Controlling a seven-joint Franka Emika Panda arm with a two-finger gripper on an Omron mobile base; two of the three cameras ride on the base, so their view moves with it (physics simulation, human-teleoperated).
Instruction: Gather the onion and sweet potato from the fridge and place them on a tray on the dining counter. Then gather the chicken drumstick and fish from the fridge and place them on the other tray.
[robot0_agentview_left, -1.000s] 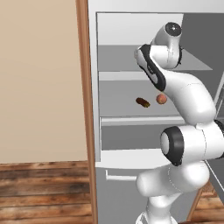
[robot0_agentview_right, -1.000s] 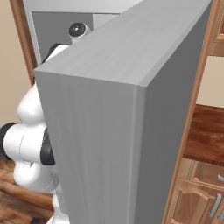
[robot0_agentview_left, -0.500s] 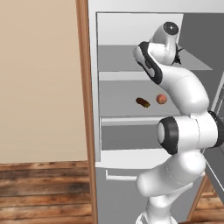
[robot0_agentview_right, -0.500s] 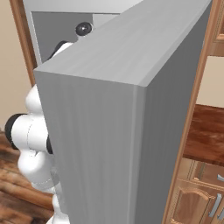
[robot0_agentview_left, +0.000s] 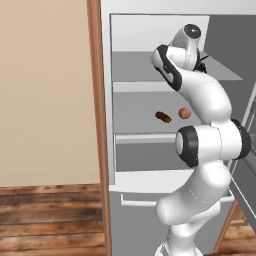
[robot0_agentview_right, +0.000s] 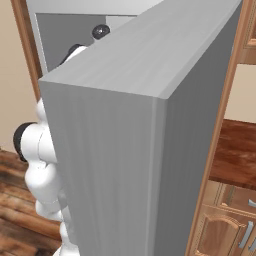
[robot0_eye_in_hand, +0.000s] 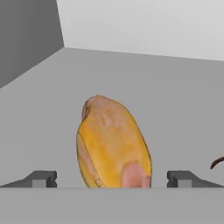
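The arm has pushed deeper onto the fridge's (robot0_agentview_left: 150, 60) upper shelf; the hand (robot0_eye_in_hand: 112, 179), fingers spread, now frames the chicken drumstick (robot0_eye_in_hand: 113, 142). Onion (robot0_agentview_left: 184, 113) and sweet potato (robot0_agentview_left: 163, 117) lie ungathered on the middle shelf.

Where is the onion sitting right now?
In the left base view the onion sits on a middle grey shelf of the open fridge, just right of the sweet potato and beside the robot's white arm.

White arm (robot0_agentview_left: 205, 150) raised and bent forward, end effector (robot0_eye_in_hand: 112, 179) jaws wide apart.
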